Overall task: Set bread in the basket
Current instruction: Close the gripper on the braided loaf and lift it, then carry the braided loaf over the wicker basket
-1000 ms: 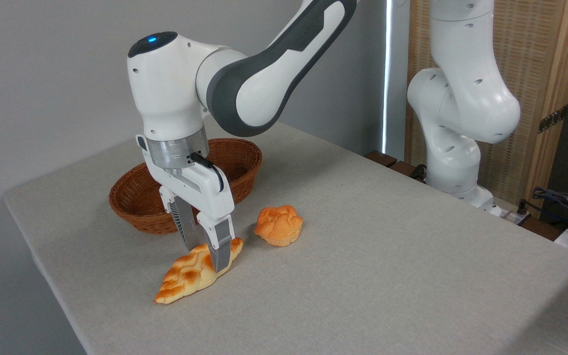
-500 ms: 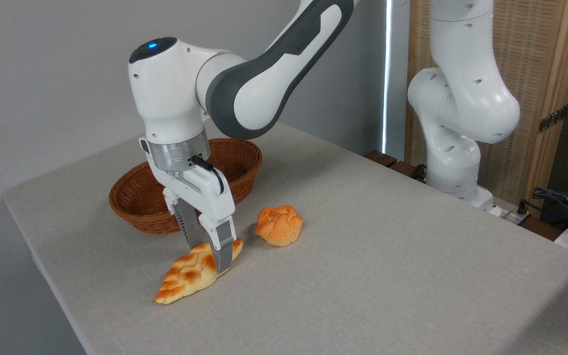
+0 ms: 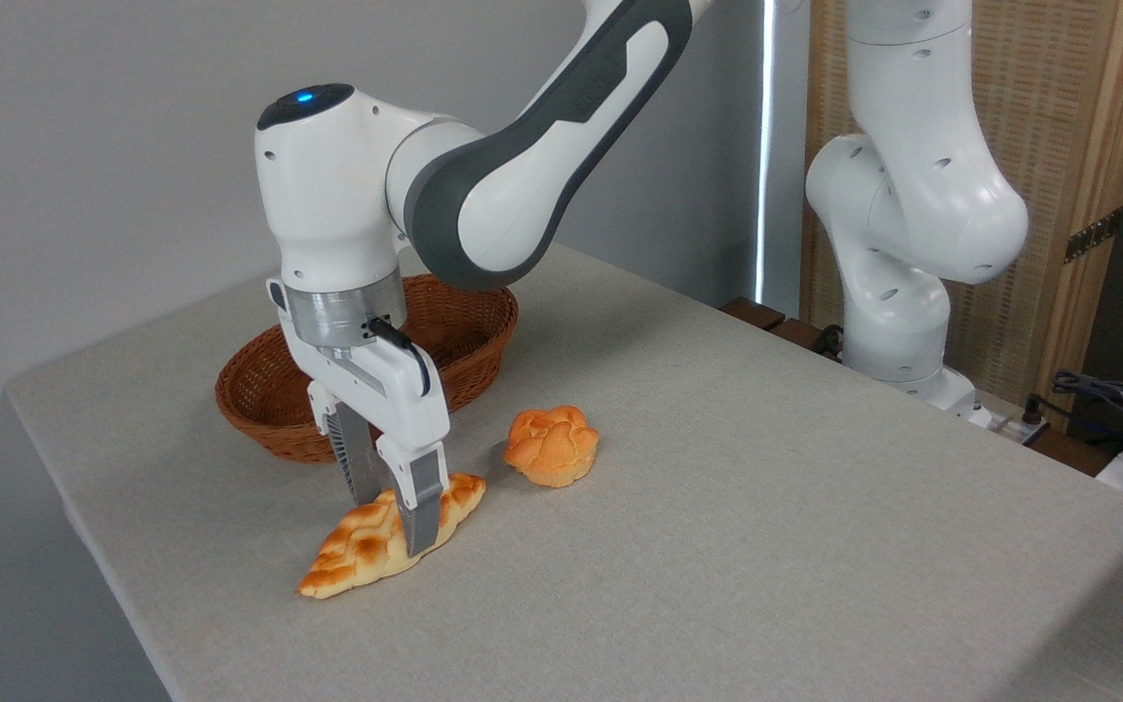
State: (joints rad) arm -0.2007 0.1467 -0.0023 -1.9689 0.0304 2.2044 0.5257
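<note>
Wicker basket (image 3: pixel 469 322) empty; bread (image 3: pixel 367 538) outside

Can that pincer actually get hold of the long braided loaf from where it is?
Probably yes. The pincer is already down over the bread, one finger on each side near its middle, and nothing stands between them. The small round bun and the basket sit apart from it.

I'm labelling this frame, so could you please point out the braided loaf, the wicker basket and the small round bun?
braided loaf (image 3: pixel 352 551): fixed camera, left half.
wicker basket (image 3: pixel 264 429): fixed camera, front wall.
round bun (image 3: pixel 552 447): fixed camera, top.
</note>
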